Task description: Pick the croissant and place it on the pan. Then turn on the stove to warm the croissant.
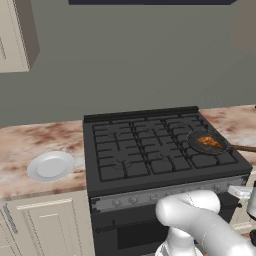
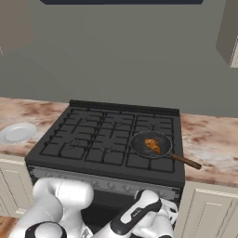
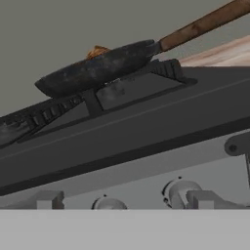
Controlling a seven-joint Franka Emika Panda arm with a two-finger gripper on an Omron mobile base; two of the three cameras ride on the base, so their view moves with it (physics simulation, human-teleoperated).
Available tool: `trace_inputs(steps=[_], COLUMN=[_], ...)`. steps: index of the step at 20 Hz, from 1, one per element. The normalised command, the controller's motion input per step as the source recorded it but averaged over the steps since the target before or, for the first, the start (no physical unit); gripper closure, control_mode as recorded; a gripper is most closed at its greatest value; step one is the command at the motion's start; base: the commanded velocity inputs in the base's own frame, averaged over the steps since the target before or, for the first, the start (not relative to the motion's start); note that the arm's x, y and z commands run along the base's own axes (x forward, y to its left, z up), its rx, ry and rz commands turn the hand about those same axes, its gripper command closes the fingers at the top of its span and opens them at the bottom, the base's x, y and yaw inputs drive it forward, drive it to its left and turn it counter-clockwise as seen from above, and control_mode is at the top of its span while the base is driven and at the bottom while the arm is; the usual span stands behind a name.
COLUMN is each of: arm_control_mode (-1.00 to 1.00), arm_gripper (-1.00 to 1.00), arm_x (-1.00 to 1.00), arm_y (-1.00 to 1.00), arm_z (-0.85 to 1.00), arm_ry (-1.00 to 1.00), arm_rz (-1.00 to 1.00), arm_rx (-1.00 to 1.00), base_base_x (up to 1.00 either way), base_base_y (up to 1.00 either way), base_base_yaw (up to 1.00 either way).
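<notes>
Now, stove: the black gas range stands between two stretches of marbled countertop, its cast-iron grates running across the whole top; in the hand view its front edge slants across the picture.
Countertop: pale stone with reddish-brown veining, level with the stove top on both sides; cream cabinet doors sit below it left of the stove.
Oven door: dark, below the knob strip, largely covered by the white arm in both base views.
Knob strip: a grey band along the stove front; in the hand view it is close up, with round grey knobs along its lower part.
Plate: a round white plate lies on the countertop left of the stove, well apart from the pan.
Pan: the small dark frying pan rests on the grate at the front right of the stove, its brown handle reaching out to the right over the stove's edge toward the countertop.
Croissant: the golden-brown pastry lies inside the pan, near its middle; in the hand view only its top peeks above the pan's rim.
Gripper: low in front of the stove, just before the knob strip below the pan; its two finger tips stand far apart at the bottom of the hand view, spread as wide as they go, with nothing between them.
</notes>
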Motion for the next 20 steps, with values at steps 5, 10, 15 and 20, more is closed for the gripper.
trace_inputs(steps=[5,10,15,20], arm_control_mode=[-1.00,-1.00,-1.00,-1.00], arm_gripper=[-1.00,-1.00,-1.00,-1.00], arm_x=[0.21,0.23,0.26,0.28], arm_y=[-0.21,-0.19,-0.17,-0.20], arm_z=[-0.28,-0.31,-0.30,-0.32], arm_ry=[0.00,0.00,0.00,0.00], arm_rz=[0.00,0.00,0.00,0.00], arm_rx=[0.00,0.00,0.00,0.00], base_base_x=[0.00,0.00,0.00,0.00], base_base_y=[0.00,0.00,0.00,0.00], base_base_yaw=[0.00,0.00,0.00,0.00])
